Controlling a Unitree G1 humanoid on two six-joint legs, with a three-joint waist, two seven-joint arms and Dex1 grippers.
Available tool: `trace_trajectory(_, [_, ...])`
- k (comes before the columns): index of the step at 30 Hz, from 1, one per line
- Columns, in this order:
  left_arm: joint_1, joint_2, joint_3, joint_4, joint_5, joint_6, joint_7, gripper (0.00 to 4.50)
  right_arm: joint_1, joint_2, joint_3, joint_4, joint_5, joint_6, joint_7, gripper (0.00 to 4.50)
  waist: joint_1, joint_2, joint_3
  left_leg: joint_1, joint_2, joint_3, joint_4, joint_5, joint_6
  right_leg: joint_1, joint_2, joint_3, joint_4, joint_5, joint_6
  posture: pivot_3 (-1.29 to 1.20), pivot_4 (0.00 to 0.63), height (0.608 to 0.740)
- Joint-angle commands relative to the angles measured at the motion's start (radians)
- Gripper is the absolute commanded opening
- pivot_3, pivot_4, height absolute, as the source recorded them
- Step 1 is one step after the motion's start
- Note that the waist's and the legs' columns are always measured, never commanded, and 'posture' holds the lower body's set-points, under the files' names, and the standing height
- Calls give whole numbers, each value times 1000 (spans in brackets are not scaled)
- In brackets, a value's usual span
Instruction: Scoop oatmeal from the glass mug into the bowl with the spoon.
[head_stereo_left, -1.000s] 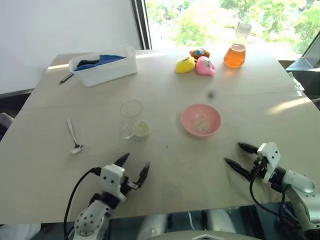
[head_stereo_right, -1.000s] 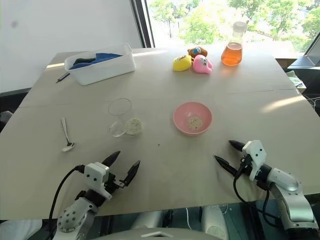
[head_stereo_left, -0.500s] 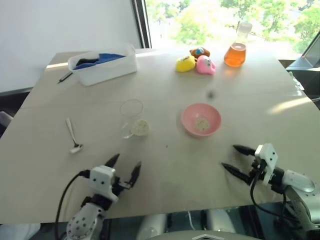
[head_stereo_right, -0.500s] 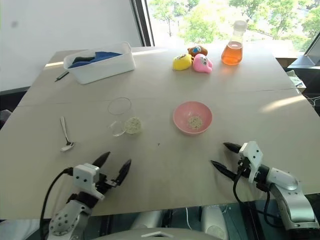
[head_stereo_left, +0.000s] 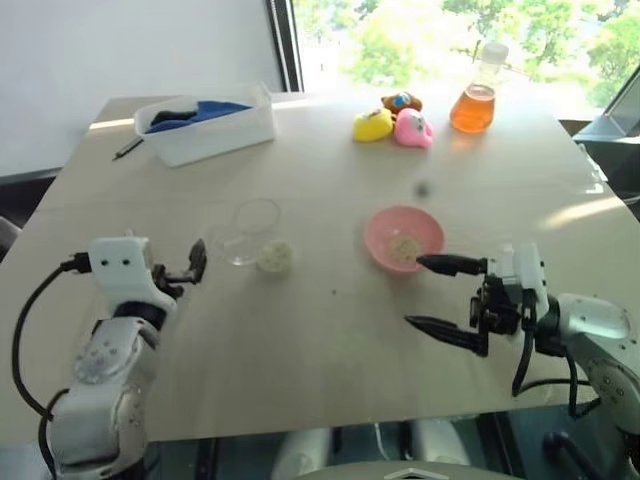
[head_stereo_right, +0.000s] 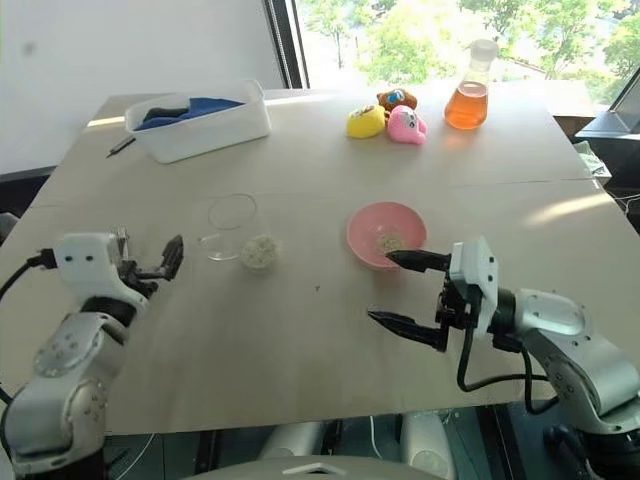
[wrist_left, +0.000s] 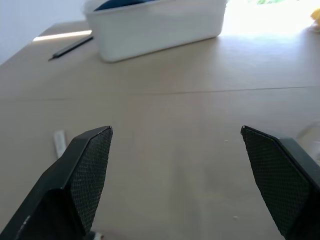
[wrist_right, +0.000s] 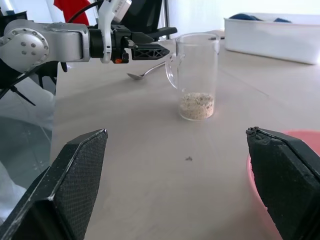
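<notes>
The glass mug (head_stereo_left: 252, 230) stands upright mid-table, with pale oatmeal (wrist_right: 197, 104) at its bottom. To its right sits the pink bowl (head_stereo_left: 432, 236), holding a little oatmeal (head_stereo_left: 404, 247). The spoon (wrist_right: 143, 74) lies on the table left of the mug, below my left gripper (wrist_left: 176, 132). That gripper is held level and open, with nothing between its fingers. In the head views my left arm hides the spoon. My right gripper (head_stereo_left: 415, 292) is open and empty, pointing left just in front of the bowl, one fingertip near its rim.
A white tub (head_stereo_left: 210, 135) with blue cloth stands at the back left, with a dark pen (head_stereo_left: 130, 152) beside it. Toy ducks (head_stereo_left: 392, 125) and a flask of orange liquid (head_stereo_left: 472, 108) stand at the back right. The table's front edge runs just below both arms.
Both arms have risen from the table's front edge. The left gripper swung left and came level over the spoon. The right gripper moved left to the bowl. Both stayed open.
</notes>
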Motion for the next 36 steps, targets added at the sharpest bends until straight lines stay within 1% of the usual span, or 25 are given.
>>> trace_trajectory(1, [-29,18,42,-38,-12,69,20,4371,-12,5,0,-33,18,5,-11,4500,0,-1,0,0,0,0,0,0,0,0,0,0,0,0,0,0,150,740])
trace_trajectory(5, [-6,2,52,-67,-18,82,4,4371,-11,9,3,-30,8,-2,-13,4500,-3,-1,0,-1,0,1,0,0,0,-1,-1,1,0,0,0,0,150,740])
trace_trajectory(7, [-2,3,81,-48,-12,89,13,4371,-10,11,3,-31,8,-3,-18,4500,-2,-1,1,-1,0,1,0,0,-1,-1,0,1,0,0,0,0,150,740])
trace_trajectory(10, [-30,38,104,29,5,119,15,4371,-12,12,2,-31,7,-5,-18,4500,-1,-1,1,0,1,0,0,1,-1,-1,0,1,1,0,0,0,150,740])
trace_trajectory(13, [-91,85,58,139,34,165,9,4371,-27,19,4,-34,15,-1,-24,4500,0,-1,1,0,0,-1,0,1,-2,-1,0,0,1,0,0,0,150,740])
trace_trajectory(15, [-134,92,38,195,43,185,10,4371,-31,20,9,-36,13,-2,-25,4500,1,-1,1,0,0,-1,0,1,-2,-1,0,0,1,0,0,0,150,740])
trace_trajectory(19, [-233,95,38,325,61,228,31,4371,-39,26,11,-47,13,4,-39,4500,-1,-3,2,-1,0,-1,0,1,-2,-2,0,0,1,0,0,0,150,740])
trace_trajectory(22, [-275,88,54,385,80,260,62,4371,-40,25,6,-55,15,6,-46,4500,-5,-4,2,-1,0,-1,-1,1,-3,-3,0,1,1,0,0,0,150,740])
trace_trajectory(25, [-289,78,69,392,82,257,69,4371,-43,21,-1,-60,20,9,-51,4500,-5,-5,3,-2,0,0,-1,1,-3,-4,0,1,1,0,0,0,150,740])
trace_trajectory(28, [-285,60,92,385,90,260,98,4371,-50,17,-6,-68,31,18,-56,4500,-2,-5,3,-2,0,0,-1,1,-3,-4,-1,1,1,0,0,0,150,740])
trace_trajectory(34, [-278,8,134,409,60,331,99,4371,-72,13,7,-74,49,35,-50,4500,-2,-5,3,-2,0,0,-1,2,-3,-4,-1,1,1,0,0,0,150,740])
trace_trajectory(36, [-277,3,130,420,57,342,90,4371,-81,12,9,-70,51,38,-46,4500,-2,-5,3,-1,0,0,-1,2,-3,-4,-1,1,1,0,0,0,150,740])
